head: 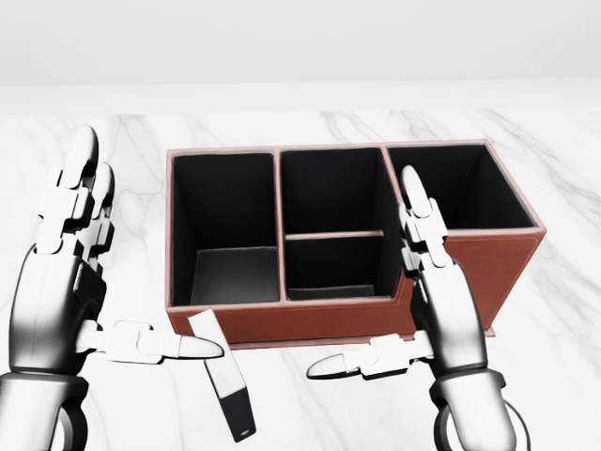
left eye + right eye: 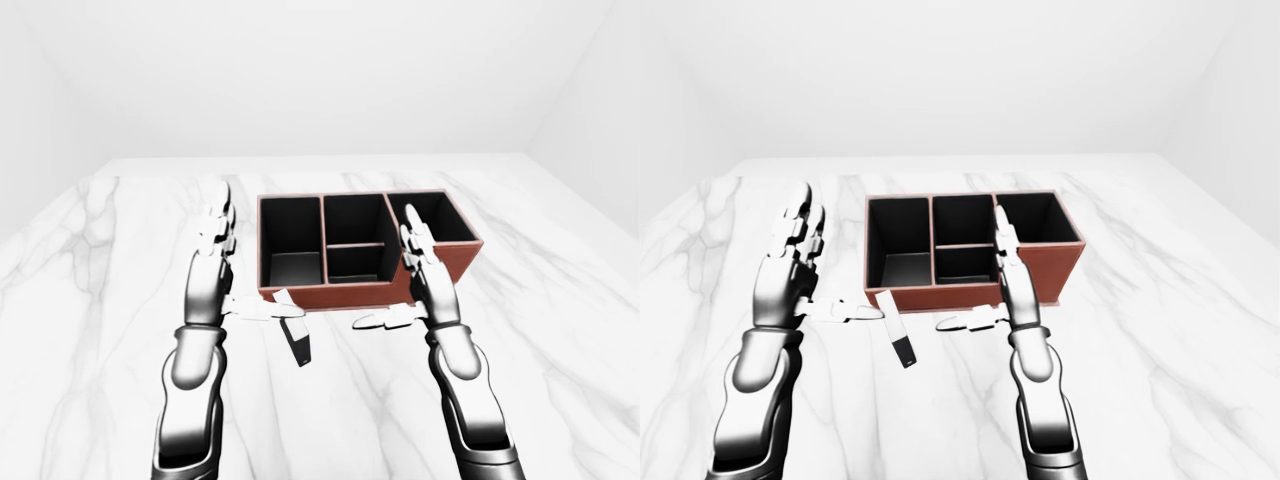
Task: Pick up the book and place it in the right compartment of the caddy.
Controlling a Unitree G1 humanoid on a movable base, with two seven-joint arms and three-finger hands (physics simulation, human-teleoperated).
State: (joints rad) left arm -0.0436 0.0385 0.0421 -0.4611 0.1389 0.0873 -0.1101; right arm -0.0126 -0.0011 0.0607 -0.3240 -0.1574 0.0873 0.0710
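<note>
A white marble desk (image 1: 563,395) carries the caddy (image 1: 470,272). The book (image 1: 223,387) lies just below its wall, untouched. Left hand (image 1: 66,282) and right hand (image 1: 441,301) hover, fingers spread. A thin book could slip or snag the divider.

Bright, even, shadowless light — sharp renders, no blur; caddy (image 1: 470,272) compartments read near-black.

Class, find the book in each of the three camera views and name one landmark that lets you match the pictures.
Left-eye view: the book lies at lower centre, just below the caddy's near wall.
Head view: the book sits at bottom centre-left, beside the left hand's thumb.
Right-eye view: the book lies left of centre, below the caddy.
Shared landmark: the red-brown caddy with black compartments.
</note>
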